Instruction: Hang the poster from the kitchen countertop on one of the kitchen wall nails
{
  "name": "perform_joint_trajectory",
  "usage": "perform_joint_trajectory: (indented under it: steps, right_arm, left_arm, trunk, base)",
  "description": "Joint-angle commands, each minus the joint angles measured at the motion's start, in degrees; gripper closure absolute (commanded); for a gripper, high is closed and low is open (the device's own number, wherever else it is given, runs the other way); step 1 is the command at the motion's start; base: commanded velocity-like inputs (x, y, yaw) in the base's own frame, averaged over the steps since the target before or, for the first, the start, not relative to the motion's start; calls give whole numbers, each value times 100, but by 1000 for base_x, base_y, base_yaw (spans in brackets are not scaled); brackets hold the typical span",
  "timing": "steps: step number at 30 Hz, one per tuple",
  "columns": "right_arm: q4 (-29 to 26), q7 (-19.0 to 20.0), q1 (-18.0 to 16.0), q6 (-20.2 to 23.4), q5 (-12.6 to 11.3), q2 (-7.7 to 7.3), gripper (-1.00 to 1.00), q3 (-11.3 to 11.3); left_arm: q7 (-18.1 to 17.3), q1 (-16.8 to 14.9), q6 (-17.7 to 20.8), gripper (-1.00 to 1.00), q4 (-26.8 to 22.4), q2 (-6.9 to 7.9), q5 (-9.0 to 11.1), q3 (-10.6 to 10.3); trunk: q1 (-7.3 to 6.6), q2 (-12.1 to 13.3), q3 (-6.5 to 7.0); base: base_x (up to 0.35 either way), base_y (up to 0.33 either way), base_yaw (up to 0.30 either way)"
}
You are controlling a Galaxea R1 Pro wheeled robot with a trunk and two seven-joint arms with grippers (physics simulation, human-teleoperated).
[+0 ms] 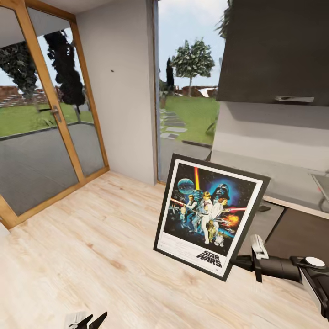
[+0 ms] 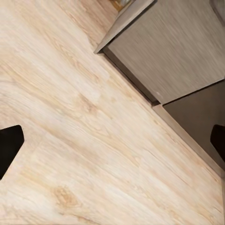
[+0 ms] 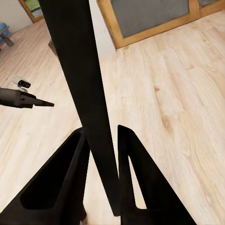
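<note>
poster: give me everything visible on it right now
The poster is a portrait rectangle with a thick black frame, thin white border and colourful film characters on dark blue, a black STAR WARS logo low on it. It is off the kitchen countertop, held in the air above the wood floor, tilted, face toward the head camera. The right gripper pinches its lower right edge; in the right wrist view the frame edge runs between the fingers.
</note>
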Motion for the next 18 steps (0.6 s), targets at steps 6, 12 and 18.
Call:
perform_joint_trajectory:
  steps: [6,12,18]
  right_arm:
    - [-20,-286,-5,127,-17,-1,100,6]
    - [-23,-382,-5,141,-26,-1,100,-5]
    - [-22,-396,-5,141,-27,-1,100,-9]
  left_arm:
    - [-8,-5,-32,-100,4,1,38,-48]
    - [-8,-5,-32,-100,4,1,38,-48]
    - [-8,-5,-32,-100,4,2,38,-48]
  trunk:
    - [5,-12,-12]
    - [5,-12,-12]
    - [5,-12,-12]
  base:
    - [194,300,0]
    - [194,300,0]
    - [195,300,0]
